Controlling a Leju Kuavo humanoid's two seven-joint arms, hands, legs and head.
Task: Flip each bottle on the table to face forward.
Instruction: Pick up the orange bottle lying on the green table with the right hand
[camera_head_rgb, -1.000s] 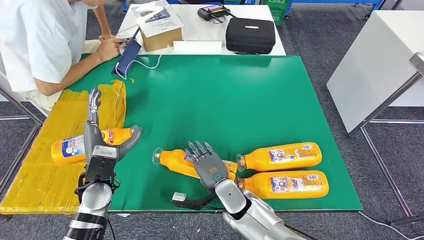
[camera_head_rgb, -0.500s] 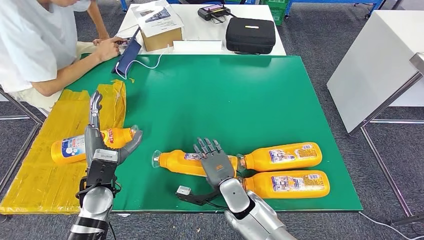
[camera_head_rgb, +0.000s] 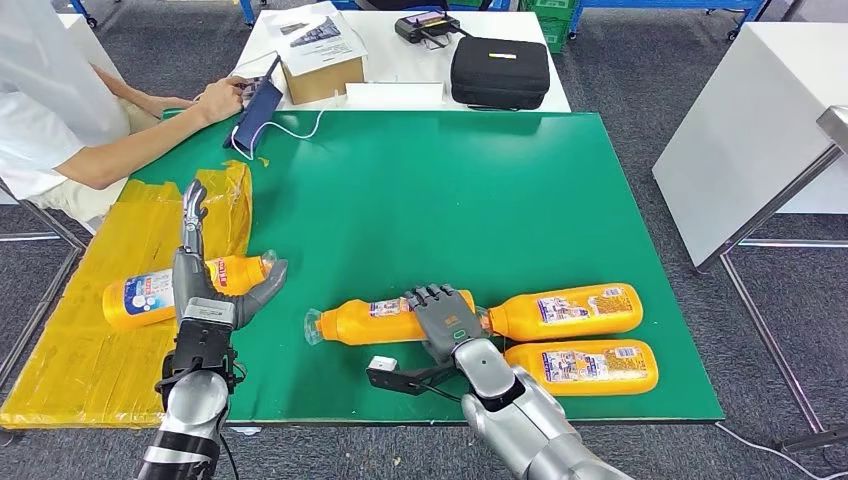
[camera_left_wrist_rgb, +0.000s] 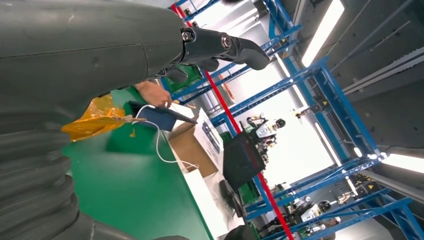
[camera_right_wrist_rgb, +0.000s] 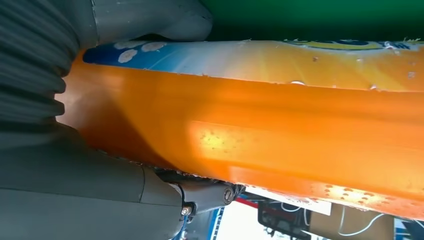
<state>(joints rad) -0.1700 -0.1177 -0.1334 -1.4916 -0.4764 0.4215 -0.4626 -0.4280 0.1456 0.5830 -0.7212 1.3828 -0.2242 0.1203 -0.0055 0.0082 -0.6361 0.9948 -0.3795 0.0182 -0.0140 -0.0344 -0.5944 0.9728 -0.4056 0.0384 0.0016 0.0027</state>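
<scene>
A green table (camera_head_rgb: 480, 190) takes up most of the head view, with yellow sheeting (camera_head_rgb: 95, 330) draped over its left end. Behind it stands a white table (camera_head_rgb: 400, 60) carrying a black case (camera_head_rgb: 500, 68) and a cardboard box (camera_head_rgb: 322, 50). A person (camera_head_rgb: 60, 110) in white sits at the far left corner, a hand resting on a dark tablet (camera_head_rgb: 258, 112) with a white cable trailing from it.

Four orange bottles lie on their sides. The left bottle (camera_head_rgb: 145, 295) rests on the yellow sheeting, cap toward the table's middle. The middle bottle (camera_head_rgb: 375, 321) lies near the front edge, cap pointing left. Two more sit to its right: the rear bottle (camera_head_rgb: 568, 311) and the front bottle (camera_head_rgb: 585, 366), stacked side by side and touching, both caps pointing left toward the middle bottle.

The right hand (camera_head_rgb: 448, 318) is clasped over the butt end of the middle bottle, fingers curled across its top; the right wrist view shows the orange body (camera_right_wrist_rgb: 280, 130) pressed against the palm with the thumb (camera_right_wrist_rgb: 150, 20) wrapped along one side. The left hand (camera_head_rgb: 205, 275) is released, fingers straight and spread, thumb out to the side; it hovers above the left bottle's neck and grasps nothing.
</scene>
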